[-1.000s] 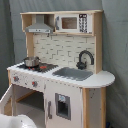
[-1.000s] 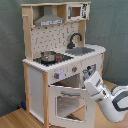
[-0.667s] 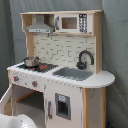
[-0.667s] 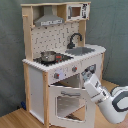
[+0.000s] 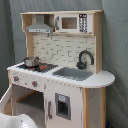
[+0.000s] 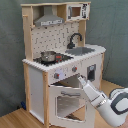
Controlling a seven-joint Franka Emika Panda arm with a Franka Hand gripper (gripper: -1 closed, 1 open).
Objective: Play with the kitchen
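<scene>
Second exterior view: one kitchen (image 6: 60,60), one pot (image 6: 48,56), one faucet (image 6: 74,39).

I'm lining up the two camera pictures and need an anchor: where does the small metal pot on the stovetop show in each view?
First exterior view: the pot sits at the left, about mid-height, on the stovetop under the grey hood.
Second exterior view: the pot sits left of centre, slightly above mid-height, again below the hood.
Shared landmark: the black faucet, to the pot's right in both exterior views.
</scene>
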